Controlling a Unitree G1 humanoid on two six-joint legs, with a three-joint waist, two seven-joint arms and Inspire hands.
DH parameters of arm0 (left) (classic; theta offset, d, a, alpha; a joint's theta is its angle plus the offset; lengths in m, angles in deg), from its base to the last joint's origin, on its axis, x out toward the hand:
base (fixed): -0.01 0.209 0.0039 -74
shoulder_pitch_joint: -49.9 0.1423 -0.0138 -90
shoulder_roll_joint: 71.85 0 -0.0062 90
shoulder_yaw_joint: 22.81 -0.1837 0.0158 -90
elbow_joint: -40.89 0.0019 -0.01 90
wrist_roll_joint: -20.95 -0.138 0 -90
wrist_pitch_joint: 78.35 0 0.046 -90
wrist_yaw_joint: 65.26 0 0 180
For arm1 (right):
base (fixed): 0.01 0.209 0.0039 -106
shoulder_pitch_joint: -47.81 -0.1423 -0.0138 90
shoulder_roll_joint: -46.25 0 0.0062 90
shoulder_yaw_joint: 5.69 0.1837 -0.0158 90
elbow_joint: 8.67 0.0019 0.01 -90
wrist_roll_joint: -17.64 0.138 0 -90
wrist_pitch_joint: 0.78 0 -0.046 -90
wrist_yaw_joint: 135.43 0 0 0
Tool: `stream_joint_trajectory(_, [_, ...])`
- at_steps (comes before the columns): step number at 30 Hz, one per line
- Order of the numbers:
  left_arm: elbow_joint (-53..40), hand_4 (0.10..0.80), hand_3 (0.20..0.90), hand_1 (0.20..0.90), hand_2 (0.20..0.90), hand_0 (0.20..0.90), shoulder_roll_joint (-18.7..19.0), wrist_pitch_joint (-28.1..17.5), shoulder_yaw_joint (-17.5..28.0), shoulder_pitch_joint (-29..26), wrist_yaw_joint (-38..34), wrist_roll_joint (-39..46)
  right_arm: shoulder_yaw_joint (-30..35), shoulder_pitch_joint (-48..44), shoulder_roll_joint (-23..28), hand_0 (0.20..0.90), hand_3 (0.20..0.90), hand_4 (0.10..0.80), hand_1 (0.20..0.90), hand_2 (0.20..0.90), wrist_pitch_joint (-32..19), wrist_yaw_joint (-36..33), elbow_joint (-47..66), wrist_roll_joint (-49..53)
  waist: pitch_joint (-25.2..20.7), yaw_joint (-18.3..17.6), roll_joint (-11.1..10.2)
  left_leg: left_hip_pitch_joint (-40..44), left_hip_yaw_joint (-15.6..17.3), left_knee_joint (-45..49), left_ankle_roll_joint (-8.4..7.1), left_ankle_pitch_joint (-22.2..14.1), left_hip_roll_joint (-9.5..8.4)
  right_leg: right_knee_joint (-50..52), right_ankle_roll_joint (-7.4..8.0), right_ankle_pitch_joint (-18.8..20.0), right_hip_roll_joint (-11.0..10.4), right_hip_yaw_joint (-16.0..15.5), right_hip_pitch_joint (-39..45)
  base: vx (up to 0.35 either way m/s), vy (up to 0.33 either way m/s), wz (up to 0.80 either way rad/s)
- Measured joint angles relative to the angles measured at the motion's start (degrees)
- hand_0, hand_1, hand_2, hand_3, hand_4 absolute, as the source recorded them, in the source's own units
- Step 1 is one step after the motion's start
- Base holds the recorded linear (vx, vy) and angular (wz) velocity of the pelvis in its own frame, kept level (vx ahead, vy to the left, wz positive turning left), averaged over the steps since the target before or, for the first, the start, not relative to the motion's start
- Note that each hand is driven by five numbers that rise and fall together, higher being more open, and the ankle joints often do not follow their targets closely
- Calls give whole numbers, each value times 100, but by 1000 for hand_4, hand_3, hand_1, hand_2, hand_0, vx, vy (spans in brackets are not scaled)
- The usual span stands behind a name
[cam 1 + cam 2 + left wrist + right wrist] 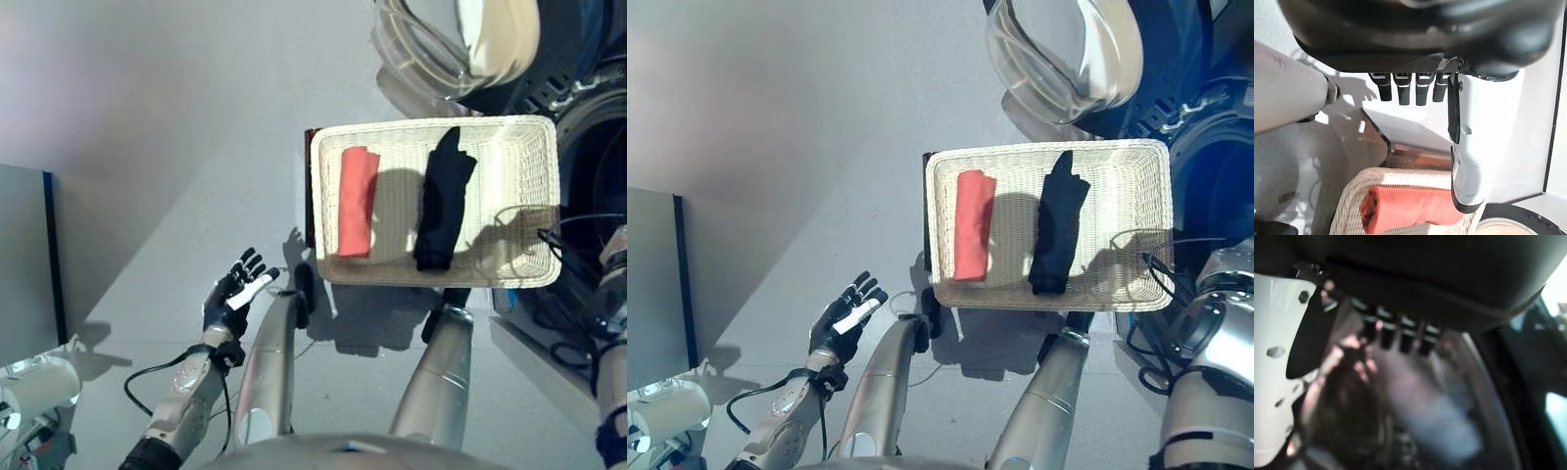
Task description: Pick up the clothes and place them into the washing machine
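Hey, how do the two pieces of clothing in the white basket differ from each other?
The coral garment is a neat, straight-edged folded rectangle; the dark garment is a looser, irregular bundle with an uneven outline. The coral one lies towards the basket's left side, the dark one near the middle. The dark one looks longer, reaching nearly to the basket's far rim. Both lie lengthwise, side by side and apart, untouched by either hand.

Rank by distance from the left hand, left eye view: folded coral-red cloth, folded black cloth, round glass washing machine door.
From the left hand, low on the robot's left:
1. Folded coral-red cloth, left end of the white wicker basket.
2. Folded black cloth, basket's middle.
3. Round glass washing machine door, beyond the basket, upper right.
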Motion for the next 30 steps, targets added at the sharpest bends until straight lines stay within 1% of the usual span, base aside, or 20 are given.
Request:
stream_joint_trajectory(1, [13,800,900,900,900,900,1,0,-3,0,2,-1,-58,64,-71,900,900,800,900,900,14,34,0,-16,-2,-1,-2,72,2,-62,0,21,2,-69,-8,23,-2,-35,88,43,-7,4])
stream_joint_trajectory(2, [128,800,900,900,900,900,0,-7,-1,-32,8,-5,-290,310,-359,900,900,800,900,900,56,74,7,-213,-12,3,-32,317,-12,-280,-10,106,-2,-302,2,109,-1,-147,378,51,-1,4])
stream_joint_trajectory(3, [165,800,900,900,900,900,2,-8,-1,-37,12,-6,-372,390,-463,900,900,800,900,900,92,87,14,-273,-16,-2,-54,399,-14,-359,-12,135,-1,-380,8,136,0,-188,477,63,-18,5])
stream_joint_trajectory(4, [233,800,900,900,900,900,1,-10,3,-38,9,-8,-464,559,-671,900,900,800,900,900,177,155,28,-355,-38,-7,-101,557,-21,-513,-24,187,-2,-537,-17,157,4,-256,650,66,-21,2])
stream_joint_trajectory(6, [391,800,900,900,900,900,-5,-31,12,-28,25,-11,-643,894,-1131,900,900,800,900,900,372,332,54,-679,-117,-8,-261,803,-20,-852,-39,308,-2,-896,-55,256,36,-354,916,60,-21,0])
stream_joint_trajectory(8, [469,800,900,900,900,900,-25,-31,16,-22,81,-15,-670,1078,-1384,900,900,800,900,900,501,400,47,-849,-131,-24,-321,986,-36,-1079,-45,397,3,-1210,-73,401,54,-490,1188,63,-30,2])
stream_joint_trajectory(10, [583,800,900,900,900,900,-43,-31,16,-32,124,-23,-728,1290,-1649,900,900,800,900,900,638,425,42,-1145,-120,-61,-371,1239,-51,-1314,-52,523,-6,-1594,-31,601,71,-624,1570,75,-25,7])
stream_joint_trajectory(12, [663,800,900,900,900,900,-53,-28,22,-27,123,-39,-835,1467,-1859,900,900,800,900,900,724,436,46,-1351,-120,-77,-417,1465,-73,-1432,-59,541,-4,-1798,-4,658,81,-728,1870,51,-5,4])
stream_joint_trajectory(16, [746,800,900,900,900,900,-126,-38,225,-23,215,-136,-1263,1799,-2302,900,900,800,900,900,912,481,127,-1970,-126,-113,-570,1842,-130,-1729,-90,638,-8,-2155,-52,734,105,-924,2368,52,-16,9])
stream_joint_trajectory(17, [758,800,900,900,900,900,-127,-38,241,-23,235,-142,-1374,1860,-2349,900,900,800,900,900,1000,514,132,-2154,-140,-106,-605,1888,-135,-1759,-90,648,-9,-2191,-56,738,107,-939,2431,33,-25,7])
stream_joint_trajectory(18, [759,800,900,900,900,900,-122,-40,251,-18,245,-184,-1610,1930,-2380,900,900,800,900,900,1089,546,166,-2449,-138,-105,-619,1918,-165,-1769,-91,653,-13,-2230,-66,749,108,-1003,2515,10,-20,10])
stream_joint_trajectory(20, [759,800,900,900,900,900,-121,-44,286,-12,252,-275,-1991,2035,-2443,900,900,800,900,900,1217,568,281,-3057,-133,-81,-676,1948,-187,-1765,-92,655,-15,-2236,-65,750,110,-1033,2574,-2,-28,6])
stream_joint_trajectory(21, [759,800,900,900,900,900,-122,-45,313,-15,260,-328,-2327,2036,-2438,900,900,800,900,900,1318,562,284,-3547,-120,-62,-698,1946,-207,-1762,-93,667,-17,-2229,-65,750,110,-1045,2583,5,-18,5])
stream_joint_trajectory(23, [759,800,900,900,900,900,-122,-46,345,-11,265,-383,-2599,2037,-2446,900,900,800,900,900,1421,559,311,-4099,-115,-40,-704,1947,-257,-1758,-100,683,-26,-2236,-65,749,109,-1123,2648,5,-3,14])
stream_joint_trajectory(25, [758,800,900,900,900,900,-121,-72,435,-8,283,-478,-2951,2018,-2439,900,900,800,900,900,1558,560,303,-4814,-96,54,-738,1946,-290,-1763,-109,698,-26,-2243,-66,748,111,-1189,2683,7,-14,10])
stream_joint_trajectory(27, [759,800,900,900,900,900,-109,-74,463,1,281,-490,-3130,1990,-2453,900,900,800,900,900,1661,564,289,-5195,-87,97,-748,1943,-321,-1769,-108,709,-35,-2280,-68,747,116,-1213,2729,6,-13,8])
stream_joint_trajectory(29, [759,800,900,900,900,900,-97,-90,470,1,282,-520,-3547,1913,-2482,900,900,800,900,900,1865,541,42,-5962,-75,228,-759,1945,-372,-1767,-104,717,-60,-2340,-80,759,116,-1292,2810,21,-26,15])
stream_joint_trajectory(30, [766,800,900,900,900,900,-87,-93,468,-2,283,-559,-3643,1864,-2549,900,900,800,900,900,2029,545,-85,-6318,-73,243,-763,1946,-441,-1770,-106,726,-100,-2352,-79,758,115,-1353,2868,23,-24,18])
